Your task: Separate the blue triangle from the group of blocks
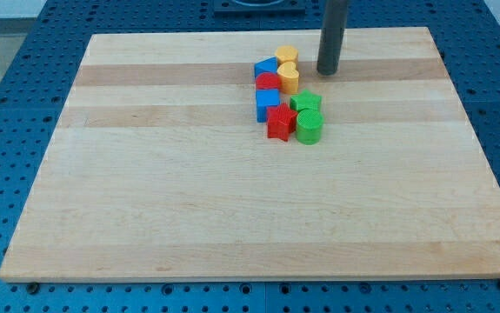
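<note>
Approach step: our tip (pixel 328 71) stands right of the yellow blocks (pixel 288 69), clear of the blue triangle (pixel 267 67) at the cluster's top left. We carry no jawed end effector, only a rod. Next we likely round the top and push the triangle leftward.

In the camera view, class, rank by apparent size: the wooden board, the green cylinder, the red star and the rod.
1. wooden board
2. rod, ending at my tip, right of the yellow blocks
3. green cylinder and red star: they look alike, so unranked.

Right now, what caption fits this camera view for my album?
My tip waits right of the cluster where the blue triangle block touches yellow and red blocks on the wooden board.
</note>
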`<state>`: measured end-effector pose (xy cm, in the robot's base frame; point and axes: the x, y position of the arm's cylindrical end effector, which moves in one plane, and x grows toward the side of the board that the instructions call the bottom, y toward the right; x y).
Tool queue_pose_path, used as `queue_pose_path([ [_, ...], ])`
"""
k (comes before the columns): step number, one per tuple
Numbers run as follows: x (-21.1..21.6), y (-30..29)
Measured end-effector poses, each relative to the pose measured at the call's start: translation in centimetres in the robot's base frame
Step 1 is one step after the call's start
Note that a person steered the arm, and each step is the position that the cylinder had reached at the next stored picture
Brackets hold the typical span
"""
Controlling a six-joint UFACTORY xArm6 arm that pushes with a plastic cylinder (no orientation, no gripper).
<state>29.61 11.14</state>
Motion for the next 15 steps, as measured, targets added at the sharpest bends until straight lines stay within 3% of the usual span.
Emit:
queue_pose_path([
  [3, 4.6, -2.1],
  [5, 4.6, -7.5],
  [15, 1.1, -8.7],
])
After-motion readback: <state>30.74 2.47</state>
